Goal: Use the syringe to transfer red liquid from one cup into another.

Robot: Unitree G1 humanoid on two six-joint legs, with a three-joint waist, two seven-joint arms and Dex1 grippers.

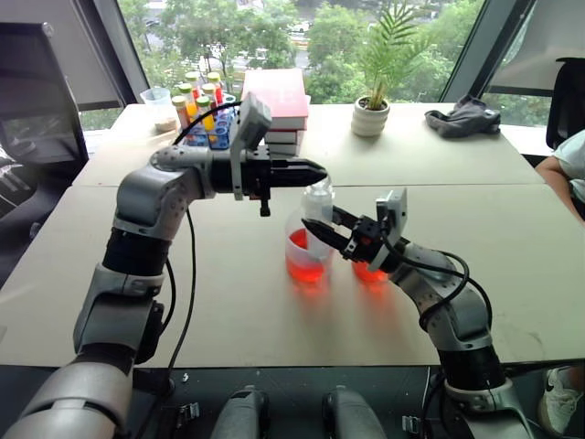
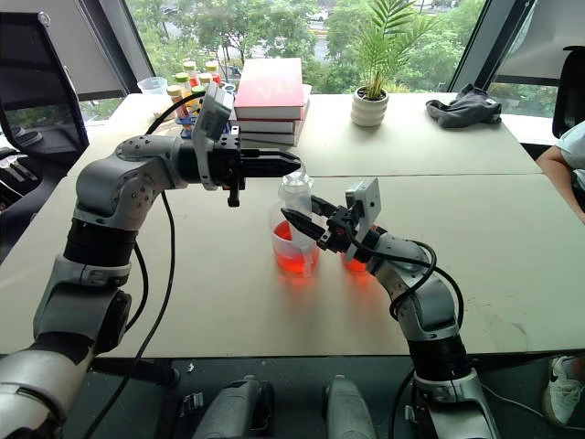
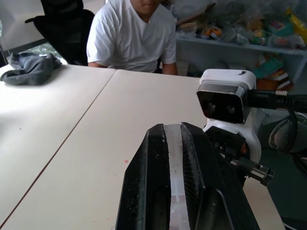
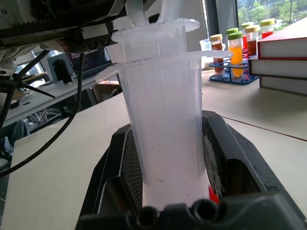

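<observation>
Left eye view, syringe [image 1: 318, 203] upright in taller cup [image 1: 306, 251], red liquid [image 1: 304, 265] inside

Office-lab: window desks [image 1: 457, 155], tube rack [image 1: 206, 110]

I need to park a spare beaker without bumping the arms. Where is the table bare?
Bare: the near tabletop between the two arms, and the stretch right of the right gripper. Crowded: the middle, where both grippers hold the syringe over the cup, and the far edge with tube rack, books and plant.
</observation>
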